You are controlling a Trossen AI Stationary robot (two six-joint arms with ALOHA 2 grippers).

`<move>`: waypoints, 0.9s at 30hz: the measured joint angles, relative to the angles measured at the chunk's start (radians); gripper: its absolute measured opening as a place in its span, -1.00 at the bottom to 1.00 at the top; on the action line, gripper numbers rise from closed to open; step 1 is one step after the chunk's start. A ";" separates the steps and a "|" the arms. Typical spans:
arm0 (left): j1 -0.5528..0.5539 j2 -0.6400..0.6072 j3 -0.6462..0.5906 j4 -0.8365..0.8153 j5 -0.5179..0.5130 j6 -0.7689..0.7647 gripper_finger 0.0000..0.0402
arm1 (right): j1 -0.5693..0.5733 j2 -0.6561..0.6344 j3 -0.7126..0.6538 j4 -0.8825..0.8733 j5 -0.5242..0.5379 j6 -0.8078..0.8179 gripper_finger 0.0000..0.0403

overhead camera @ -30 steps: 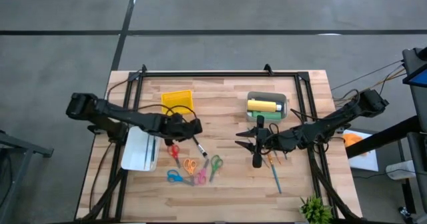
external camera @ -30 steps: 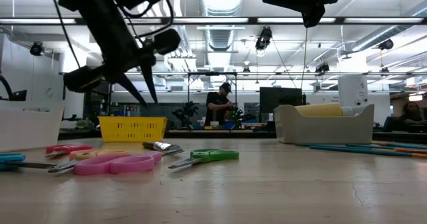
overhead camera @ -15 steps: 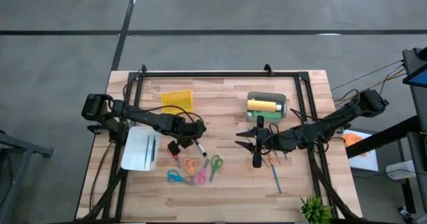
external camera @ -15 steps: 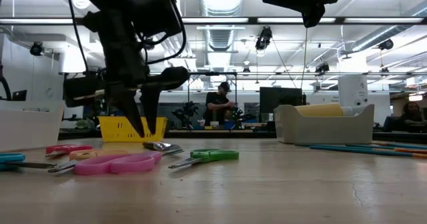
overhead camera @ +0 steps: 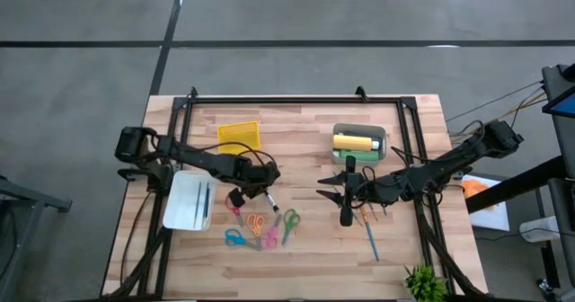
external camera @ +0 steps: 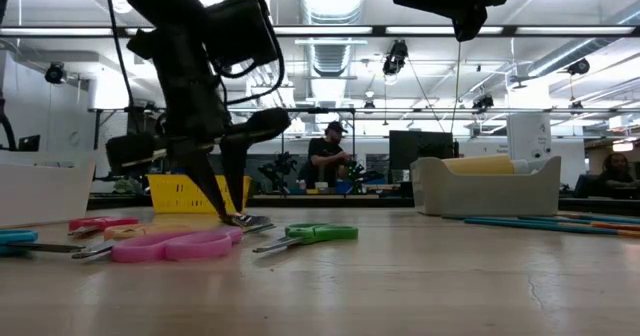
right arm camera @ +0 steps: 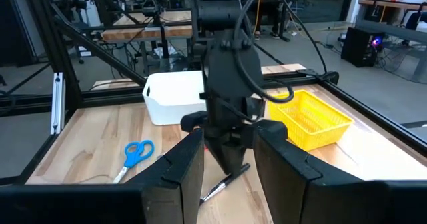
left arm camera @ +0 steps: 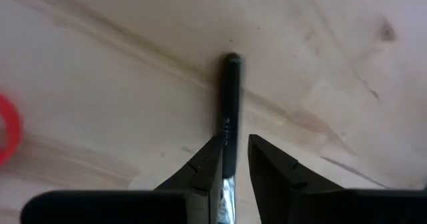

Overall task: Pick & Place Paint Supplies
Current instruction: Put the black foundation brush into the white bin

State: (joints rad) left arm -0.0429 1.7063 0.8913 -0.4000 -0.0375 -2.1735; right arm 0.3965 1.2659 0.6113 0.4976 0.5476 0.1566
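A black-shafted brush (left arm camera: 231,104) with a silver ferrule lies flat on the wooden table (overhead camera: 305,248), left of the middle. My left gripper (left arm camera: 233,159) points steeply down over it, open. Its two fingertips stand one on each side of the shaft near the ferrule; whether they touch it I cannot tell. In the low view the fingertips (external camera: 232,214) reach down to the brush (external camera: 250,219). My right gripper (overhead camera: 322,193) waits open and level above the table's middle, with nothing between its fingers. A yellow bottle (overhead camera: 354,142) lies in the grey bin (overhead camera: 382,136).
Several scissors (overhead camera: 259,227) lie just near of the brush. A white bin (overhead camera: 190,201) and a yellow basket (overhead camera: 238,137) stand to the left. Teal and orange pens (overhead camera: 369,234) lie under my right arm. A plant (overhead camera: 422,282) is at the near right corner.
My left gripper has come down toward the brush and a little toward the near edge, rolling about its own axis on the way. Its fingertips now straddle the shaft. The brush has stayed where it lay.
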 joint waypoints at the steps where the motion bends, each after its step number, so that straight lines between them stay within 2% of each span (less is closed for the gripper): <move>1: 0.000 0.008 0.000 0.003 0.000 0.000 -0.62 | 0.000 0.000 0.000 0.000 0.000 0.000 -0.36; 12: 0.012 0.045 0.003 0.017 0.004 -0.034 -0.63 | 0.000 0.000 -0.002 -0.023 0.000 0.000 -0.36; 20: 0.012 0.046 0.003 0.020 0.000 -0.026 -0.94 | 0.000 0.000 -0.002 -0.023 0.000 0.000 -0.36; 27: 0.012 0.047 0.002 0.021 -0.003 -0.026 -0.85 | 0.000 0.000 -0.002 -0.023 0.000 0.000 -0.36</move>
State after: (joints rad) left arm -0.0307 1.7535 0.8936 -0.3790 -0.0406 -2.1990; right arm 0.3965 1.2659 0.6090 0.4750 0.5476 0.1562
